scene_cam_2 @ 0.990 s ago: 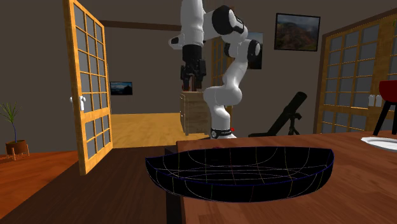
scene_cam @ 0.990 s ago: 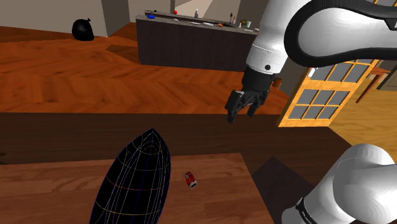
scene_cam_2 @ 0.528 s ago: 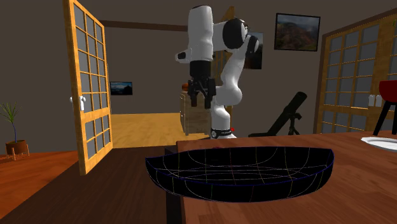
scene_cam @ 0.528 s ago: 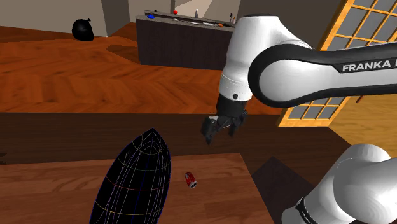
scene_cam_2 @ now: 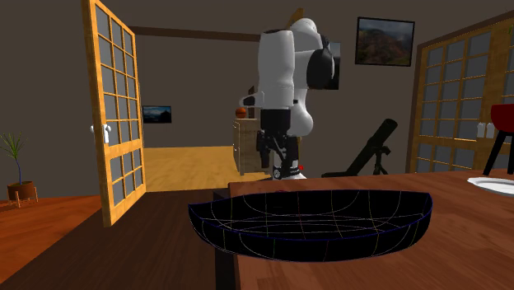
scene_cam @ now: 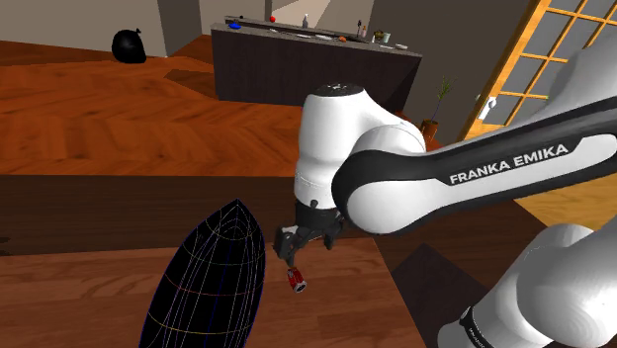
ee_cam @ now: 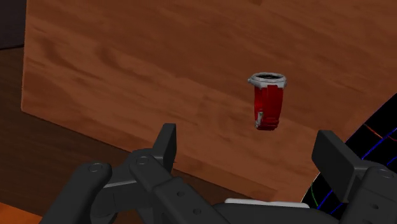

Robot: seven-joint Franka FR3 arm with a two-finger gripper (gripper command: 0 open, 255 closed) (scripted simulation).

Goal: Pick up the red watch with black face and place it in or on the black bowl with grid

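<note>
While dropping from high over the floor [scene_cam: 99, 119] a second ago, closes most of the gap to the worktop [scene_cam: 89, 297] and now hovers low, with the hand [scene_cam: 290, 247] just above the watch [scene_cam: 296, 280]. Keeps the hand [ee_cam: 250, 151] wide open, fingers [ee_cam: 167, 143] spread with nothing touching either of them. Finds the watch [ee_cam: 268, 102] a little ahead of the hand, lying on bare wood, red strap under a pale ring round a dark face, not yet between the fingers. Leaves the bowl [scene_cam: 203, 287] untouched, just beside the hand and close to the watch; same spot as before for both.

Marks the end of the approach, with the pickup not yet begun. Calls, most likely, for a short further descent and a small shift to centre the strap between the fingers before closing. Risks, judging by the narrow gap, brushing the bowl [ee_cam: 382, 127] with the nearer of the fingers, or nudging the small watch aside instead of clasping it. Promises only a brief carry afterwards, given the bowl so near.
</note>
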